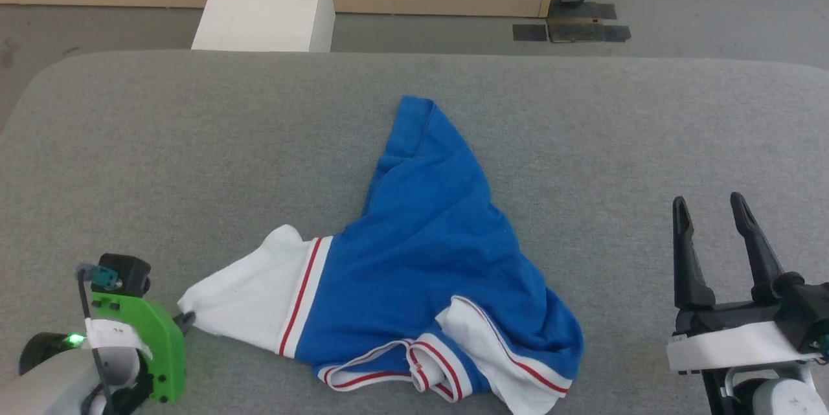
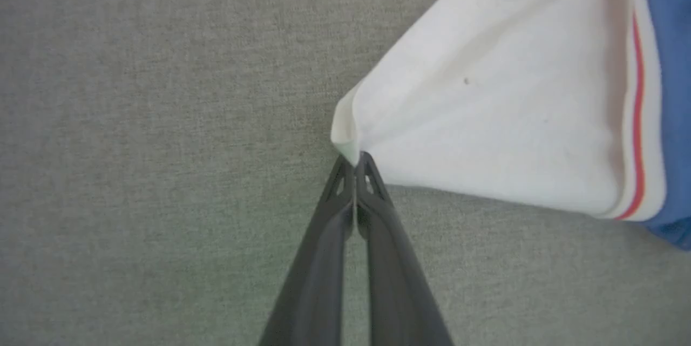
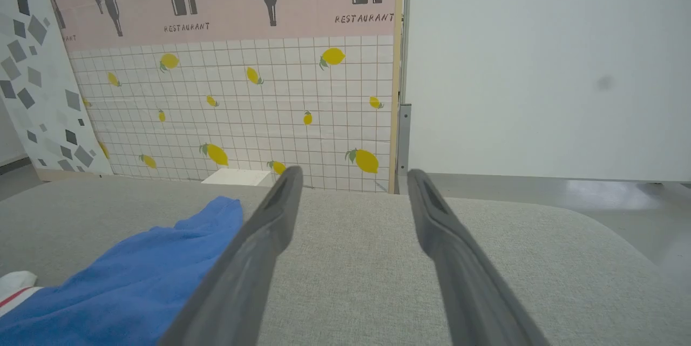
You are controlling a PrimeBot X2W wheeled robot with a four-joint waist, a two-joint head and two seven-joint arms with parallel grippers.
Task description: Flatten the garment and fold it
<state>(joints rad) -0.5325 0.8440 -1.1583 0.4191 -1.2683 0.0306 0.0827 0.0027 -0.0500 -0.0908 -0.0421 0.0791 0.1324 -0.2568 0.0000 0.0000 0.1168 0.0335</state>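
left end effector (image 2: pixel 355 163) w/ garment (image 2: pixel 502 119) sleeve tip

garment (image 1: pixel 427 253) | blue jersey, white sleeves, red-striped trim | crumpled, unfolded | mid gray surface

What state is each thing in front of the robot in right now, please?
garment: crumpled, unfolded, lying on the table.
left end effector: shut on the corner of the white sleeve.
right end effector: open, empty, apart from the garment.
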